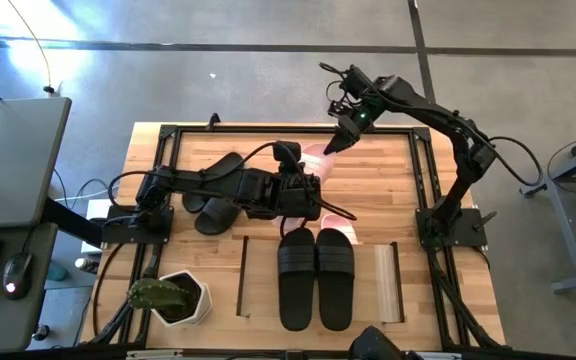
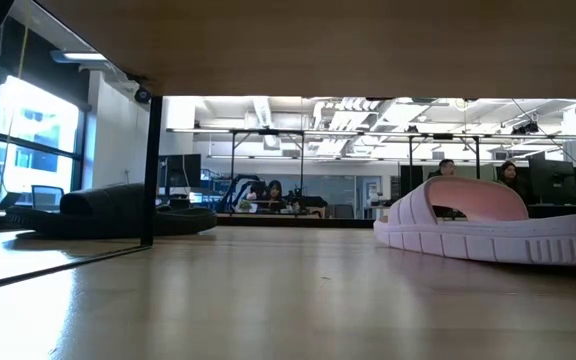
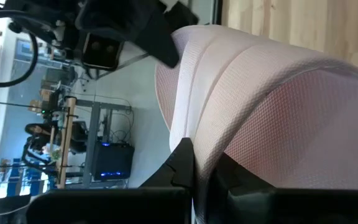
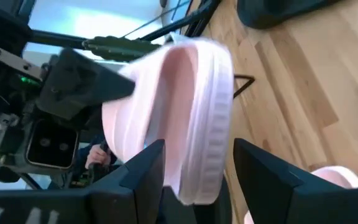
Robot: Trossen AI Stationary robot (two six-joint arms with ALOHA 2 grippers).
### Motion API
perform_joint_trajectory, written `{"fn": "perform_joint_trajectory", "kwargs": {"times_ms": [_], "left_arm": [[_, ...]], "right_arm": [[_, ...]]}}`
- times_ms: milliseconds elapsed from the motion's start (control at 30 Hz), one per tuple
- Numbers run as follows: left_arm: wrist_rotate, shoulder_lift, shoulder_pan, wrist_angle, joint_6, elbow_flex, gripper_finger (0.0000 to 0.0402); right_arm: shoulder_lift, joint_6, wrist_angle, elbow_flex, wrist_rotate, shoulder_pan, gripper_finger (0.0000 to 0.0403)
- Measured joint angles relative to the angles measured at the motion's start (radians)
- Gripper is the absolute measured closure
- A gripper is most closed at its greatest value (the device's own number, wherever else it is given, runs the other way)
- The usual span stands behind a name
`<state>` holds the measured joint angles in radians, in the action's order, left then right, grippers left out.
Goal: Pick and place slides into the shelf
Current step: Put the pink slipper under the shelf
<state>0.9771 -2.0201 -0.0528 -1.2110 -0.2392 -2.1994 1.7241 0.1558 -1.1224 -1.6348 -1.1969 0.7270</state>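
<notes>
My left gripper (image 1: 311, 175) is shut on a pink-and-white slide (image 1: 316, 160) and holds it up above the middle of the table. From the far right, my right gripper (image 1: 336, 143) stands open with its fingers on either side of this slide's end (image 4: 197, 180); no touch shows. The second pink slide (image 2: 483, 225) lies sole down on the table. A pair of black slides (image 1: 316, 278) lies on the light-wood shelf (image 1: 386, 285). Another black pair (image 1: 213, 208) lies on the table under my left arm. My left gripper pinches a thin edge of the slide's wide strap (image 3: 194, 149) between its two fingers. The fingers come from the table's left, slanting a little downward. The slide is lifted clear of the table and turned on its side, its white ribbed sole edge (image 4: 215, 118) toward my right gripper.
A white hexagonal plant pot (image 1: 173, 298) stands at the near left corner. A black frame (image 1: 168, 135) runs round the table. The low view looks out from beneath a wooden panel (image 2: 288, 45), and people sit in the room beyond.
</notes>
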Motion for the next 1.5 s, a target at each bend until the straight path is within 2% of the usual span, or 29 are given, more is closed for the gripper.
{"fn": "perform_joint_trajectory", "kwargs": {"times_ms": [167,267,533,600,733,833,1233,1400,1500], "left_arm": [[-0.009,0.000,0.000,0.009,0.000,0.000,0.0401],[-0.017,0.000,0.000,0.010,-0.001,0.000,0.0401],[-0.045,0.000,0.000,0.028,-0.019,0.000,0.0401],[-0.076,0.000,0.000,0.030,-0.018,0.000,0.0400],[-0.105,0.000,0.003,0.027,-0.019,0.000,0.0384],[-0.125,0.000,0.001,0.031,-0.026,0.000,0.0364],[-0.143,0.067,0.000,0.028,0.006,0.000,0.0272],[-0.136,0.107,0.001,0.006,0.012,-0.001,0.0241],[-0.136,0.128,0.000,-0.012,0.019,0.000,0.0232]], "right_arm": [[0.000,-0.001,0.000,0.000,0.003,0.023,0.0223],[0.000,-0.016,0.003,0.000,0.019,0.019,0.0241],[0.000,-0.026,0.018,0.001,0.041,-0.015,0.0372],[0.000,-0.026,0.030,0.001,0.057,-0.017,0.0390],[0.000,-0.025,0.042,0.001,0.092,-0.012,0.0384],[0.000,-0.027,0.045,0.001,0.097,0.005,0.0394],[-0.001,-0.050,0.058,-0.006,0.135,0.125,0.0400],[0.017,-0.155,-0.076,-0.083,0.232,0.197,0.0402],[0.080,-0.284,-0.256,-0.189,0.371,0.221,0.0402]]}}
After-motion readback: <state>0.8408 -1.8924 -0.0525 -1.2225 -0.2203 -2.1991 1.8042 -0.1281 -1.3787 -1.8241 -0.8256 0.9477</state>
